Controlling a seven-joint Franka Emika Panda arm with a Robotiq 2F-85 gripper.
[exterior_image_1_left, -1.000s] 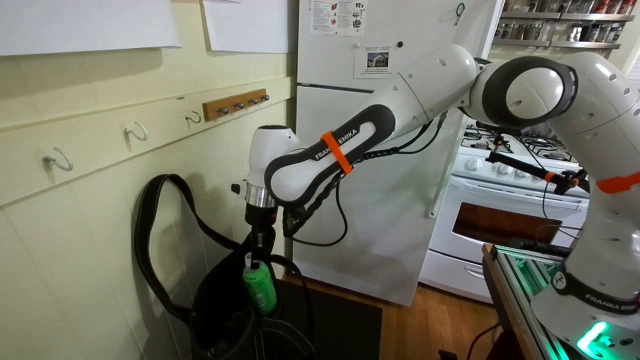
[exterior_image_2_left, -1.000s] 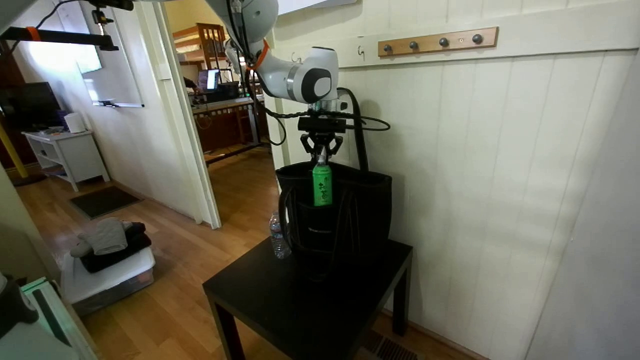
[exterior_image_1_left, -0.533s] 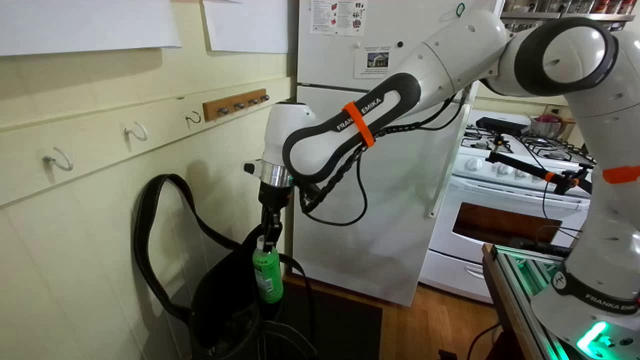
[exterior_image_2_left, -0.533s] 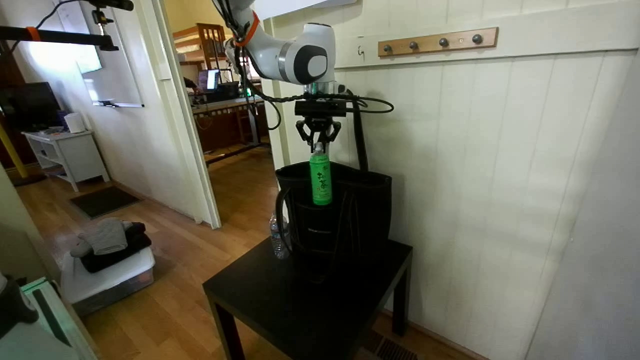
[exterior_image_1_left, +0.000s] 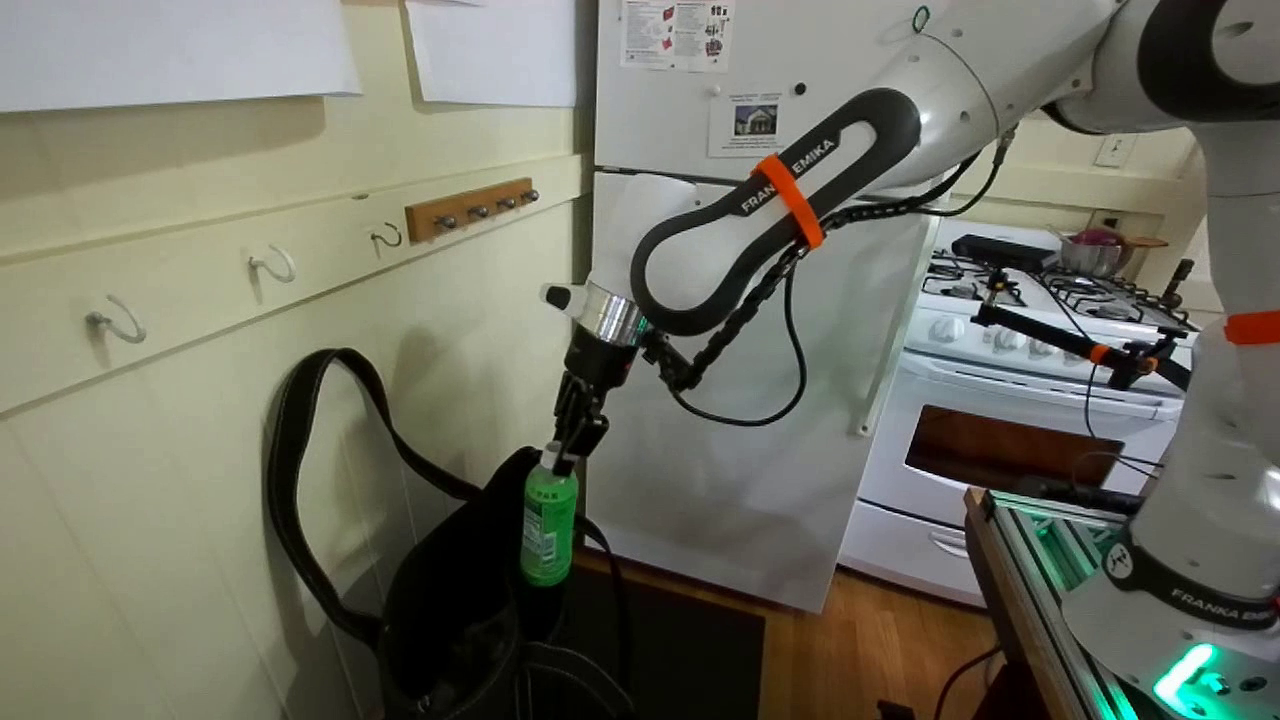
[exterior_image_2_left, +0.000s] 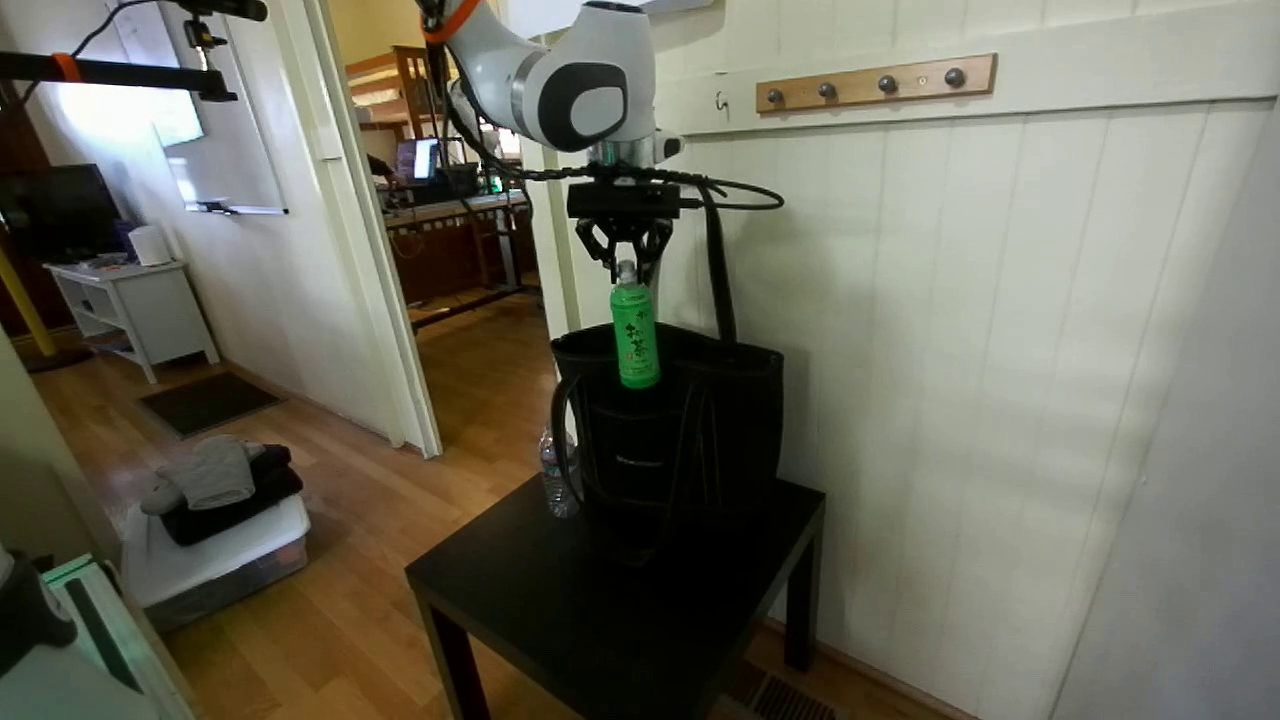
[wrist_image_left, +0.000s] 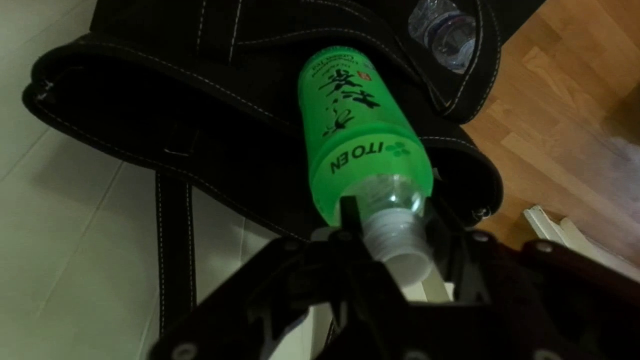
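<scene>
Pale wall (exterior_image_2_left: 1000, 280), black table (exterior_image_2_left: 520, 580), black bag (exterior_image_2_left: 735, 440) on it, green bottle (exterior_image_2_left: 636, 340) by the bag's mouth.
Gripper fingers (wrist_image_left: 350, 212) clasp the bottle's neck (wrist_image_left: 395, 227); whether it touches the bag, I cannot tell. Snagging the bag's rim could tilt it or, with so narrow a hold, tug it loose. "EMIKA" shows on the arm (exterior_image_1_left: 950, 120), "ITOEN" and Japanese characters on the label (wrist_image_left: 345, 95).

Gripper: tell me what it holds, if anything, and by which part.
The gripper holds the green bottle by its neck, one finger on either side.
</scene>
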